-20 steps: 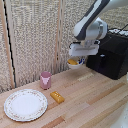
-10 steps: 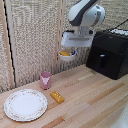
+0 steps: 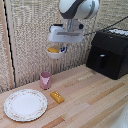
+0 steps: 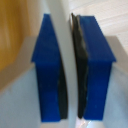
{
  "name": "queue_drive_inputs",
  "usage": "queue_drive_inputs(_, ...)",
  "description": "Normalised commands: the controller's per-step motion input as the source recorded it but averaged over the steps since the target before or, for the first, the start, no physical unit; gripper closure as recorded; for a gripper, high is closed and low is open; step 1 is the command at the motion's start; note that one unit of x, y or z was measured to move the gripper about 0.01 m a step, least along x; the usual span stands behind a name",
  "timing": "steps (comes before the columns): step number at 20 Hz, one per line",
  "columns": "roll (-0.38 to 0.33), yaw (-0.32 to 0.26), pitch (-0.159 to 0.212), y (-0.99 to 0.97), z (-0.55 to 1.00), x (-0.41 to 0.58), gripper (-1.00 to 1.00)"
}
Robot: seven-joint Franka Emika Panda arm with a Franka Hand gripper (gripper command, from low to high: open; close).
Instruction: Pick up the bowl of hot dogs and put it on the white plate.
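Note:
My gripper (image 3: pixel 61 48) hangs from the white arm high above the wooden table and is shut on the rim of the hot dog bowl (image 3: pixel 54 52), a small white bowl. Yellow-orange hot dogs (image 3: pixel 53 49) show inside it. The bowl looks level and is in the air, above and to the exterior view's right of the pink cup. The white plate (image 3: pixel 25 104) lies flat on the table at the exterior view's left front, well below the bowl. In the wrist view the two blue fingers (image 4: pixel 51 70) stand close together on a thin white wall, the bowl rim (image 4: pixel 66 60).
A pink cup (image 3: pixel 45 80) stands by the wicker wall behind the plate. An orange-yellow block (image 3: pixel 57 96) lies on the table to the exterior view's right of the plate. A black appliance (image 3: pixel 110 52) stands at the exterior view's right.
The arm has carried the bowl toward the exterior view's left, from near the black appliance to above the cup area, and higher up.

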Motion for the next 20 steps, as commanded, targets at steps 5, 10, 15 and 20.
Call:
queue_drive_inputs(5, 0.000, 0.023, 0.000, 0.97, -0.02, 0.129, 1.00)
queue_drive_inputs(10, 0.000, 0.054, 0.007, 0.89, -0.20, 0.123, 1.00)
queue_drive_inputs(15, -0.041, 0.113, -0.001, 0.67, -0.44, 0.142, 1.00)
queue_drive_inputs(20, -0.060, 0.127, -0.001, 0.58, -0.49, 0.105, 1.00)
